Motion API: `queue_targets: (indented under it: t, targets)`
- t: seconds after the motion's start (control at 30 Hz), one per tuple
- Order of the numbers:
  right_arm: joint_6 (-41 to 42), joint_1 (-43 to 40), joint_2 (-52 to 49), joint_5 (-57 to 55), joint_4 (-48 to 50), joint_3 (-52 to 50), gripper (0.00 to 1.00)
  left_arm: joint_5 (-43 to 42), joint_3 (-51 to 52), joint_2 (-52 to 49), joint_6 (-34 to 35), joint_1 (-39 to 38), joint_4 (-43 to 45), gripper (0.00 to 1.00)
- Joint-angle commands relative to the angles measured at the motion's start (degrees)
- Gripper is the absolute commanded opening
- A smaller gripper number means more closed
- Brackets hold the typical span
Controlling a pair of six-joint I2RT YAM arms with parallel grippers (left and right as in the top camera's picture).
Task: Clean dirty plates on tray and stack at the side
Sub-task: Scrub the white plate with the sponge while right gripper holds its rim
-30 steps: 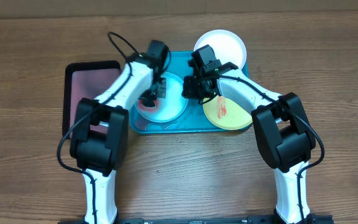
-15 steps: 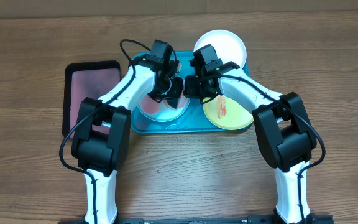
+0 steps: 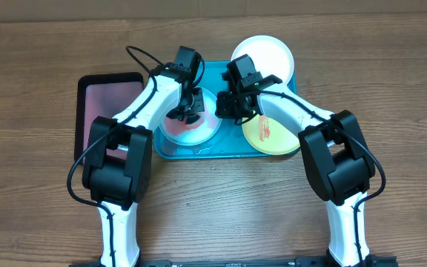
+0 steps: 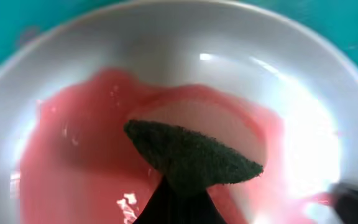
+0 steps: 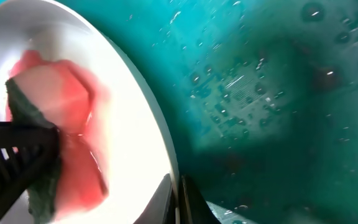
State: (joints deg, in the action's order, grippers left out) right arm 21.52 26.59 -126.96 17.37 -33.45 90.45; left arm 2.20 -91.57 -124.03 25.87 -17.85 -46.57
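Green sponge on pink-smeared plate, plain only from wrist views

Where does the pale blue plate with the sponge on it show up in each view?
Overhead: the pale blue plate lies in the left half of the teal tray.
Left wrist: it fills the frame, red-smeared, with the dark green sponge on it.
Right wrist: it takes up the left side, looking white.
Shared landmark: the tray's teal floor, in the left wrist's top corners and on the right wrist's right side.
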Motion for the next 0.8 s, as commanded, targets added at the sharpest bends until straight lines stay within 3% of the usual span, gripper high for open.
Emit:
queue_targets:
  t: [0.0,0.17,0.27,0.43,0.6,0.77]
  targets:
    - [0.2,-0.6,-1.0,-0.8,-0.5,0.3,0.04,7.1,1.9,-2.1,-5.6,2.4,-4.0,0.04]
    - [1.3,-0.6,-1.0,-0.5,-1.3,0.3,0.04,-20.2,1.6,-2.1,-24.3,2.4,-7.2,0.04]
    - [2.8,-0.6,-1.0,1.8,-3.4,0.3,0.04,-26.3,0.9,-2.1,-25.0,2.5,-7.5,0.04]
    - [5.3,-0.7,-1.0,5.3,-8.0,0.3,0.04,-17.9,-0.7,-2.1,-13.4,2.5,-2.8,0.04]
    - [8.6,-0.7,-1.0,5.2,-10.8,0.3,0.04,-0.9,-3.3,-2.1,-3.5,1.4,-1.6,0.04]
    - [8.7,-0.7,-1.0,4.6,-10.8,0.3,0.04,18.6,-7.1,-2.1,-2.8,-2.4,-5.7,0.04]
